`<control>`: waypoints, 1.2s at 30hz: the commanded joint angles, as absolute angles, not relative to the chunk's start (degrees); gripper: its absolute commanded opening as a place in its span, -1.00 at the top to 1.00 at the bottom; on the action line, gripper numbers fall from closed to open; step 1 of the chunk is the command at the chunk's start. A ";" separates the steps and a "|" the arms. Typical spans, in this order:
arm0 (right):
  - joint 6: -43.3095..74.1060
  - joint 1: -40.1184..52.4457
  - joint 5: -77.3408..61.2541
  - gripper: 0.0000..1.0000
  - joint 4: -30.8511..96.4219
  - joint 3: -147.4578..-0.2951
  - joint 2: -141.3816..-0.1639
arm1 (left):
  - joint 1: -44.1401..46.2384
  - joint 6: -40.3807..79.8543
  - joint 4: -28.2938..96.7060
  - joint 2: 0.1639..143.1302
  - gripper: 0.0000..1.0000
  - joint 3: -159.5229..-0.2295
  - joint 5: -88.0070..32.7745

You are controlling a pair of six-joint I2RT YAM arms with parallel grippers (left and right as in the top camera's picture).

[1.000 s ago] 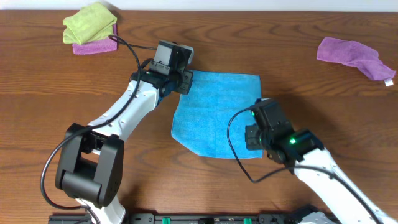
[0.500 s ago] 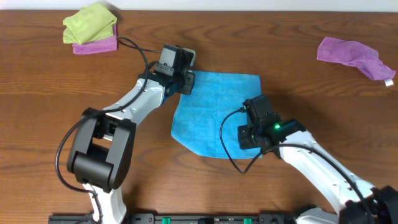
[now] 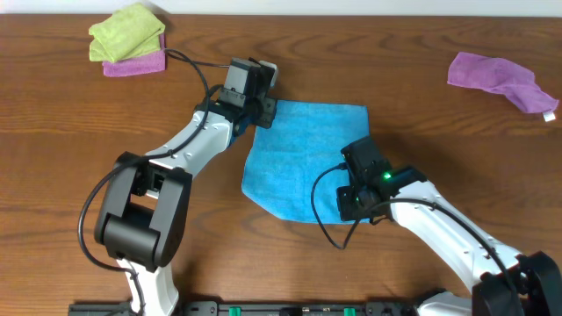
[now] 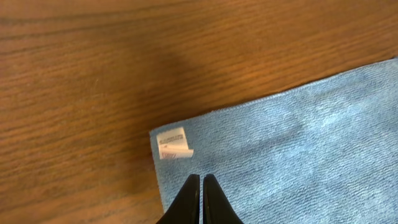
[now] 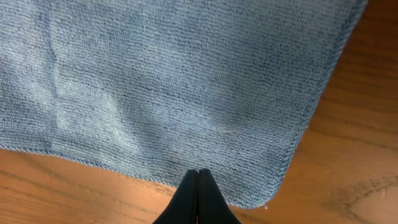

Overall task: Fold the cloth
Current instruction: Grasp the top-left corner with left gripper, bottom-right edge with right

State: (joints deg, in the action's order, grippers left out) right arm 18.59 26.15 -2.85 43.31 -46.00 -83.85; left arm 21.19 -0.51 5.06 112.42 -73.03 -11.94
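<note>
Wood-grain table (image 3: 70, 132) carries it all: nearest, the right gripper (image 5: 198, 173), jaws pressed together on nothing, has slid inward since a second ago. It points down at the near right corner of the single blue cloth (image 3: 299, 158), which lies flat and unmoved mid-table. Farther off, the left gripper (image 4: 200, 179), likewise closed and empty, reaches over the far left corner beside a white tag (image 4: 173, 143); beyond lie one purple cloth (image 3: 499, 77) at right and a second purple cloth (image 3: 133, 64) under one lime-green cloth (image 3: 127, 31).

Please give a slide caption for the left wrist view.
Closed left end effector over the corner of the flat sky-blue microfibre cloth, beside its white label, on a brown wooden table.
</note>
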 commanded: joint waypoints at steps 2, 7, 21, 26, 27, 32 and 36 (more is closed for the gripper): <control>18.39 25.52 -3.27 0.97 43.57 -45.45 -83.92 | 21.26 -1.32 3.64 115.48 0.88 -74.08 -13.58; 19.44 25.52 -3.27 0.97 44.05 -43.86 -83.92 | 21.30 -1.30 2.44 117.69 0.88 -74.08 -15.09; 19.70 25.45 -2.74 0.97 41.45 -41.06 -83.92 | 21.82 -1.15 0.08 121.62 0.88 -74.08 -17.63; 20.97 25.45 -0.01 0.97 41.10 -40.64 -83.99 | 22.20 -1.32 -2.09 122.21 0.88 -74.08 -17.39; 20.97 25.45 0.01 0.97 41.12 -40.56 -84.03 | 22.22 -1.34 -2.37 122.37 0.89 -74.08 -17.34; 21.69 25.45 0.21 0.97 39.57 -39.29 -84.38 | 22.22 -1.37 -2.70 122.54 0.88 -74.08 -15.42; 23.00 25.43 0.16 0.97 37.56 -37.65 -85.06 | 22.31 -1.34 -2.90 122.54 0.88 -74.08 -15.44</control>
State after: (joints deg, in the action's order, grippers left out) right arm 21.02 25.93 -0.58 38.17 -38.83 -84.03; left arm 22.04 -0.51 -2.87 121.40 -73.06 -16.12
